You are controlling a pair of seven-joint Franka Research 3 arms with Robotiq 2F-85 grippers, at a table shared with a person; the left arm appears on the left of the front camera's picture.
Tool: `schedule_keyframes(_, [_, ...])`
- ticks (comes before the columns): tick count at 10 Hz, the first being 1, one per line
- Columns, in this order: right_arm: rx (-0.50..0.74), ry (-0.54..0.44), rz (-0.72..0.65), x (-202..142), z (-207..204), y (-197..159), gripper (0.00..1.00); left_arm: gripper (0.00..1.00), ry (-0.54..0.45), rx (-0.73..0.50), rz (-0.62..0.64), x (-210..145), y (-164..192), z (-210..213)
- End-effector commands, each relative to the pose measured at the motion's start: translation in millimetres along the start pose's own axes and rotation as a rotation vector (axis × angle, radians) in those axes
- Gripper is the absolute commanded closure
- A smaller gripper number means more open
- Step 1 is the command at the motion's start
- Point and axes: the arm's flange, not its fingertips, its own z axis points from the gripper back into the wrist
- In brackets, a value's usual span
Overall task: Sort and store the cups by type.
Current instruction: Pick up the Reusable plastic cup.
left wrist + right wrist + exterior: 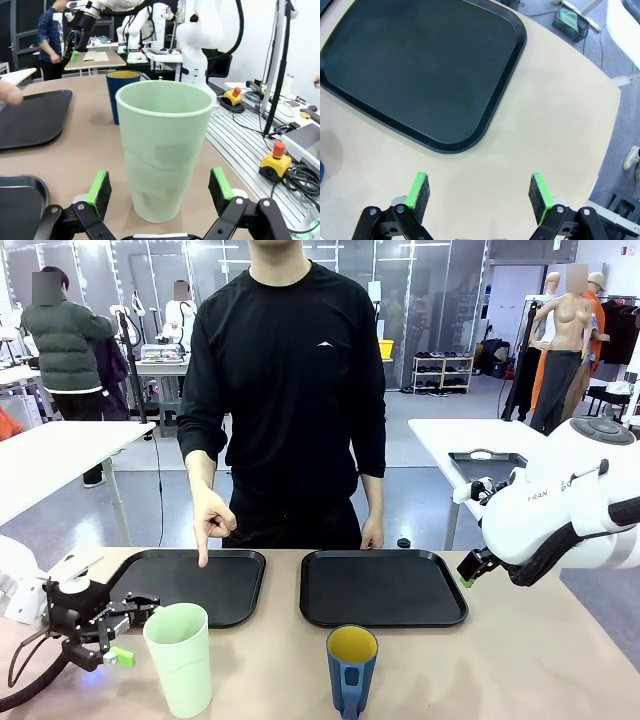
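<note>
Directly ahead of your left tool (160, 192), centred on its wide-open, empty gap, the tall pale mint-green plastic tumbler (162, 150) stands upright on the table (90, 145). Your left tool is nearer; your right tool (480, 192) hangs open, empty, well apart.

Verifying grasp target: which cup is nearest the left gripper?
The tall mint-green tumbler, right in front of the open left gripper; the shorter blue mug with a handle stands farther off.

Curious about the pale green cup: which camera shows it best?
Left wrist view: the green cup stands close, just ahead of the open left gripper. The front view shows it smaller, beside that gripper. The right wrist view faces a tray.
</note>
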Motion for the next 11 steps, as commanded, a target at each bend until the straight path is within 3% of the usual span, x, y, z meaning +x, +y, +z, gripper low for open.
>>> schedule_keyframes(1, [0.005,-0.003,-0.008,0,0,-1,0.0,0.0,0.019,-0.049,-0.022,-19,-4,-3])
schedule_keyframes(11, [0.005,-0.003,-0.008,0,0,-1,0.0,0.0,-0.064,-0.113,-0.043,-38,2,-42])
